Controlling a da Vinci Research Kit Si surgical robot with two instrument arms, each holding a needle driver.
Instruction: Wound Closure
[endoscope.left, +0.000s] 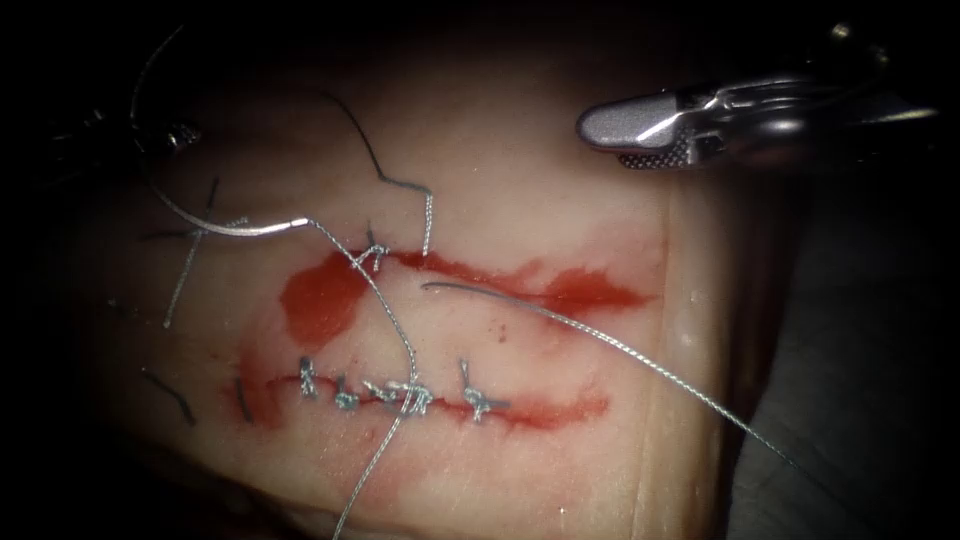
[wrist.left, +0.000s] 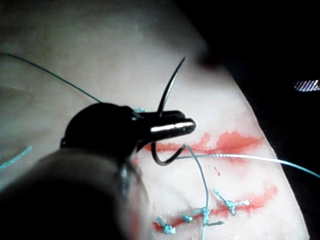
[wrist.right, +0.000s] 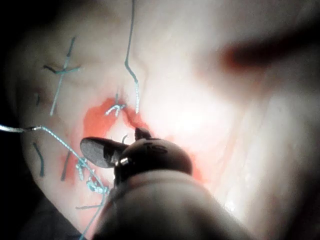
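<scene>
Left of the red-stained upper cut (endoscope.left: 470, 275) in the pale tissue (endoscope.left: 520, 180), the left tool (wrist.left: 175, 127) clamps the curved steel needle (endoscope.left: 215, 222) mid-curve, clear of tissue; right tool (endoscope.left: 640, 135) parted, empty; judgement: keep the grey thread (endoscope.left: 395, 330) slack.

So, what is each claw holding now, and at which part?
The left claw is shut on the needle, near the middle of its curve, clear of the tissue. The right claw holds nothing.

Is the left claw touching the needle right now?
Touching. In the left wrist view the left claw is shut on the needle partway along its curve, its tip free above the tissue.
</scene>
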